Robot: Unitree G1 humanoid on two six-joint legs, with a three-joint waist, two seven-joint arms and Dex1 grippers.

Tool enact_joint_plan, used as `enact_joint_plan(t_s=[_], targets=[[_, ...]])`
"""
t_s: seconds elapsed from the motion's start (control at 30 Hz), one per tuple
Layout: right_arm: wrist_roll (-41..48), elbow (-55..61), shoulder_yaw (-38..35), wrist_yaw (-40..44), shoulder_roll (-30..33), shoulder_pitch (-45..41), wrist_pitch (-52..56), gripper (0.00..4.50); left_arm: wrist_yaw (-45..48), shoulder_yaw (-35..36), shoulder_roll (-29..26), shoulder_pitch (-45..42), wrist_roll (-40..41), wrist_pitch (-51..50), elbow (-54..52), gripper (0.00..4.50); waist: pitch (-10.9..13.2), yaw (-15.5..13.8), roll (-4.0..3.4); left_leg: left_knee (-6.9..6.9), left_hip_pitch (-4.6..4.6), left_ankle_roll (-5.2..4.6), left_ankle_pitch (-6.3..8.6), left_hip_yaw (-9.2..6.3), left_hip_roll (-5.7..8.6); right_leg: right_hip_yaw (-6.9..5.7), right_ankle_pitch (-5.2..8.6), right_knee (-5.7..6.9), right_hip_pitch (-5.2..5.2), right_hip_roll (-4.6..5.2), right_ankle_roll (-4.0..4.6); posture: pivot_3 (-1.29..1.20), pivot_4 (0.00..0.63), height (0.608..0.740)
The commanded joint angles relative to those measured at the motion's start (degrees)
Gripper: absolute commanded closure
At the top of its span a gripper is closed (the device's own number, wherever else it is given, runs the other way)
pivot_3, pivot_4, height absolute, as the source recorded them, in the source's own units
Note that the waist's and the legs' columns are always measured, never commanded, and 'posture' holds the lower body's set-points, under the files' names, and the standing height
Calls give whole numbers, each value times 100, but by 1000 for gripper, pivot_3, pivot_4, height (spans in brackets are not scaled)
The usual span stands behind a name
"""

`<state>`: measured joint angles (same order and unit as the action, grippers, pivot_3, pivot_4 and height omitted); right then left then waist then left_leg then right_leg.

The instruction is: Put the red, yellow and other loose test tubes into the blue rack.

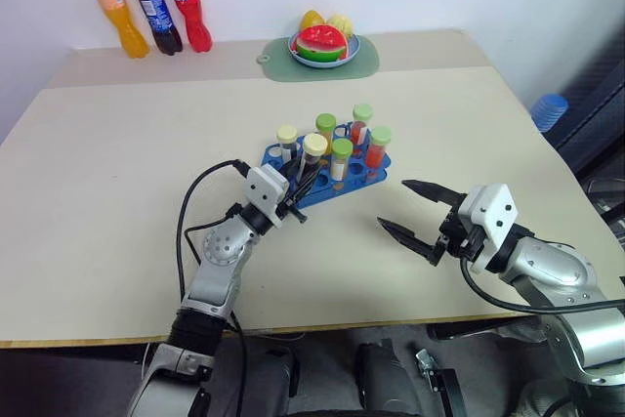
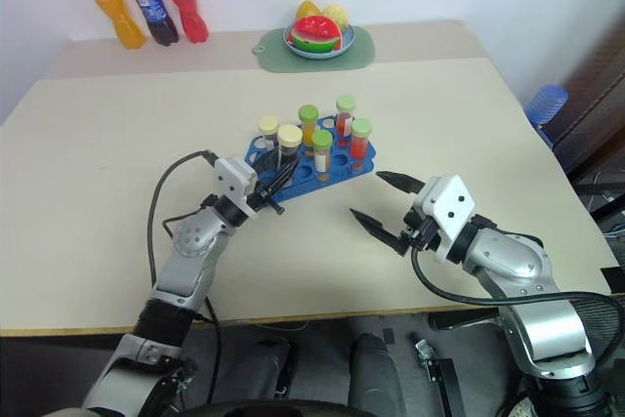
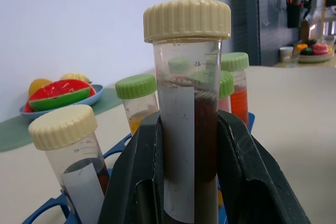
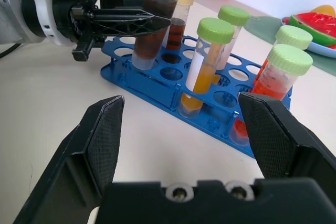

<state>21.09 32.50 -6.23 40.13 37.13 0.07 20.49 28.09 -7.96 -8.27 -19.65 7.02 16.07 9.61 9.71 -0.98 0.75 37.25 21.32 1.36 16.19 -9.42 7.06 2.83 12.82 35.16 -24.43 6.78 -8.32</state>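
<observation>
Left claw [image 4: 137, 23] grips the brown tube [image 4: 153, 19] upright over the blue rack [image 4: 152, 85] — right claw [image 1: 412, 212] gapes empty.

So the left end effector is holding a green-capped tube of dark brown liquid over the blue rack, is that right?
Not quite: the tube held by the left end effector has a cream cap, not green, as the left wrist view shows. The liquid is dark brown, and it is at the blue rack.
</observation>
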Motion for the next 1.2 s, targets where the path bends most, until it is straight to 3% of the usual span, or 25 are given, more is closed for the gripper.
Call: enact_joint_plan(t_s=[0.03,1.2], targets=[[58,272,-183,-70,21,3,-49,656,-66,62,7,-44,-91,43,412,3741,-2,8,0,0,-1,-1,1,0,0,0,0,0,0,0,0,0,150,740],[41,260,-87,-255,-72,-3,-95,656,315,137,-262,1,67,-14,589,3741,-30,26,-6,-4,-6,-1,1,-2,-1,0,0,3,1,-3,-1,0,150,740]])
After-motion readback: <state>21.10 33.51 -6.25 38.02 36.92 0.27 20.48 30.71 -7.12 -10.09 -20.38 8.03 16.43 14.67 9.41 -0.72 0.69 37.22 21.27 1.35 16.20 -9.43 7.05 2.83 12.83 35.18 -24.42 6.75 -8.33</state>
